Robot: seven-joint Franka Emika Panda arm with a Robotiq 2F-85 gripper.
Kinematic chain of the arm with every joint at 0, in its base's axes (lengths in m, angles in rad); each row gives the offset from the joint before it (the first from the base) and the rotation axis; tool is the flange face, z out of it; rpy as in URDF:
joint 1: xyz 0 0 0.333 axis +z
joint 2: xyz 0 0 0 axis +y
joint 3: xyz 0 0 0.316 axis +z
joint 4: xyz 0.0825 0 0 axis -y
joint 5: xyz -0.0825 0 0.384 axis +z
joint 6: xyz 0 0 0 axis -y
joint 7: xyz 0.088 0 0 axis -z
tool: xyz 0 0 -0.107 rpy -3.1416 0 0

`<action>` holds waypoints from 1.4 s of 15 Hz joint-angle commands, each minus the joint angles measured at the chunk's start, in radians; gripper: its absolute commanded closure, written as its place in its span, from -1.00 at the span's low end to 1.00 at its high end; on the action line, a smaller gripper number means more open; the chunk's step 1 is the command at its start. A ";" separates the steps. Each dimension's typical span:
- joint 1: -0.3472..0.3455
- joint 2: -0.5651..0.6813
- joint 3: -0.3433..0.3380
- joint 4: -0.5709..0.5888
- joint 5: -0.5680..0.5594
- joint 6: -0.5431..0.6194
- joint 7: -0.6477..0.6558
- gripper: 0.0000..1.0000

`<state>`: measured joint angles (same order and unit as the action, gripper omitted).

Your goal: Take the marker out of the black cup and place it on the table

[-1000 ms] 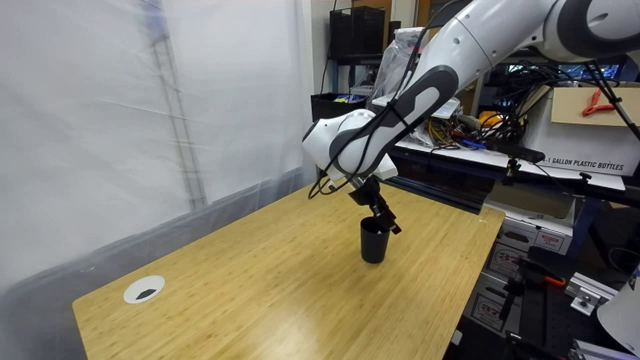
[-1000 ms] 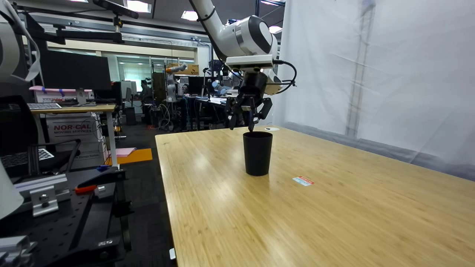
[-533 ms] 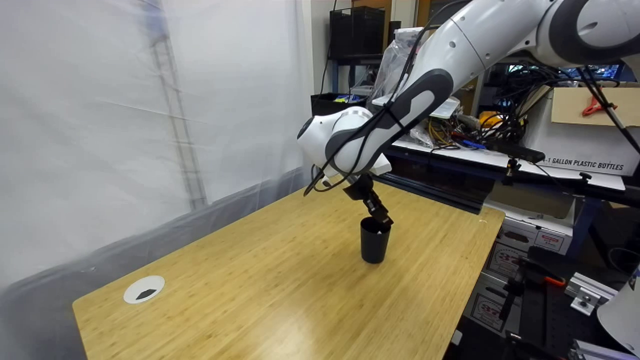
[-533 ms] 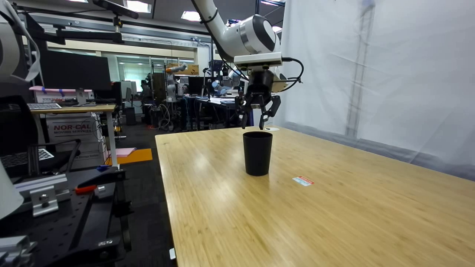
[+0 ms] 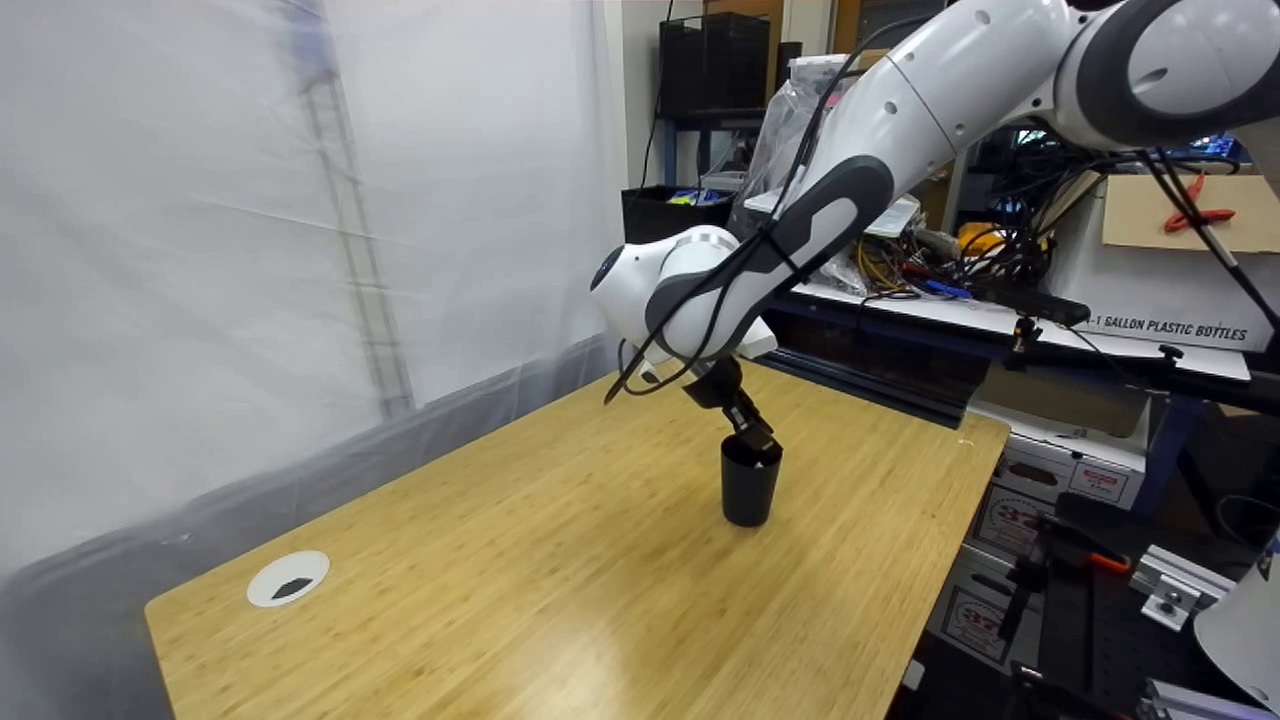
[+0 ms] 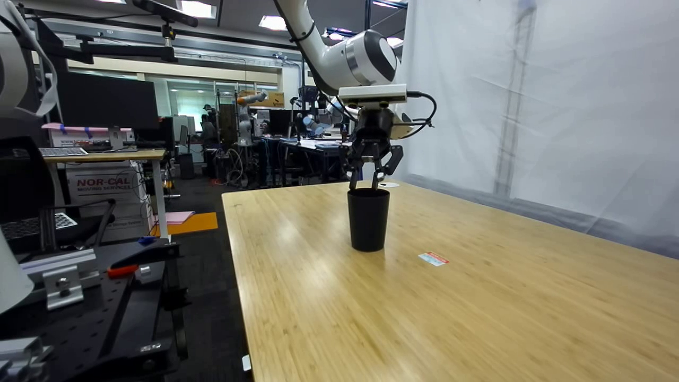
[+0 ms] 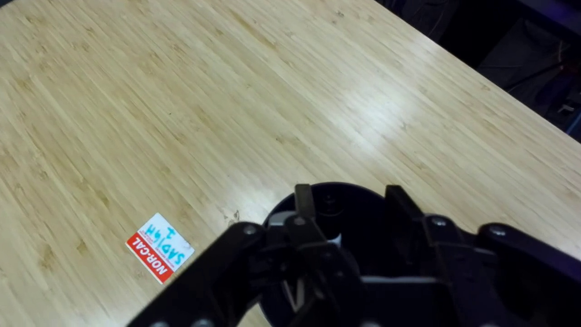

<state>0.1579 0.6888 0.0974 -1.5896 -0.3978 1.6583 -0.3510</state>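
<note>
1. Cup [image 6: 368, 223] upright on the table [image 5: 560, 560], black, well apart from the white disc [image 5: 288, 579]. Red-and-white label [image 7: 160, 248] lies flat near it.

2. Gripper [image 6: 364, 185] slanted down at the cup's mouth. Fingers [image 7: 304, 200] parted, clear gap between; no sign of anything held. Whether the tips sit inside the rim or just over it: cannot tell for sure.

3. Marker [image 7: 336, 240] taken to be inside the cup. Only a pale bit of it shows in the dark interior, wrist view, between the two fingers as seen from there. Its lean and length are hidden.

4. Step in hand, by my reading: the reach into the cup, just ahead of the grasp. Lift-out and set-down not yet done.

5. Next move should be a short descent with the fingers straddling the marker, then a squeeze. One finger looks near the rim in the wrist view, so a small sideways correction may be wanted; a snagged wall could drag or tip the cup.

6. After that: draw it up until it clears the rim, then go sideways, and lay it on the table beside the cup. Low release; a round barrel may roll.
</note>
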 commanded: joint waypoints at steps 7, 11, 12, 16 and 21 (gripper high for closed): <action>-0.009 0.010 0.005 0.016 -0.012 -0.010 -0.060 0.27; -0.012 0.012 0.006 0.013 -0.013 -0.008 -0.076 0.32; -0.013 0.014 0.007 0.011 -0.013 -0.007 -0.080 0.33; -0.014 0.022 0.007 0.007 -0.016 -0.005 -0.092 0.41; -0.013 0.033 0.007 0.002 -0.023 -0.005 -0.103 -0.11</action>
<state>0.1522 0.7217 0.0973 -1.5880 -0.4029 1.6579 -0.4300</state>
